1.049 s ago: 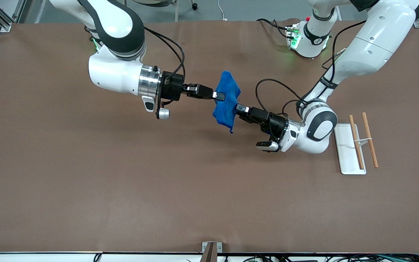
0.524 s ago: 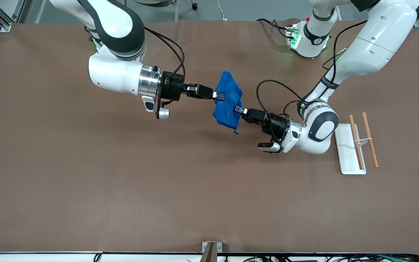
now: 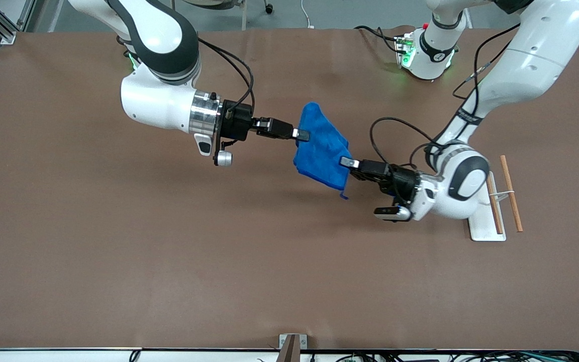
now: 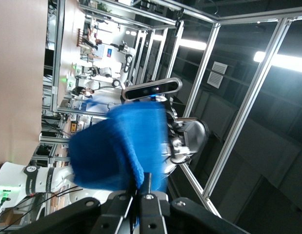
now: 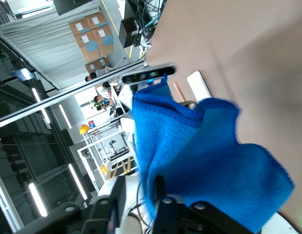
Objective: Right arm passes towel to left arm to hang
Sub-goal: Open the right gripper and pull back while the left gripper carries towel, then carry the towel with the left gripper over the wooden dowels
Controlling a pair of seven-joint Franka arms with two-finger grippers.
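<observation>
The brown table (image 3: 118, 241) carries a white tray (image 3: 485, 229) with seemingly two wooden sticks (image 3: 511, 193).

My left gripper's (image 3: 344, 162) lower finger hidden under the towel (image 3: 321, 151), my rack's (image 3: 485, 226) base half covered by my left wrist, towel motion-blurred in left wrist view.

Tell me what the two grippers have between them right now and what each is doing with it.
The towel hangs in the air between them: the right gripper is letting go of one edge, the left gripper pinches the edge facing it.
</observation>
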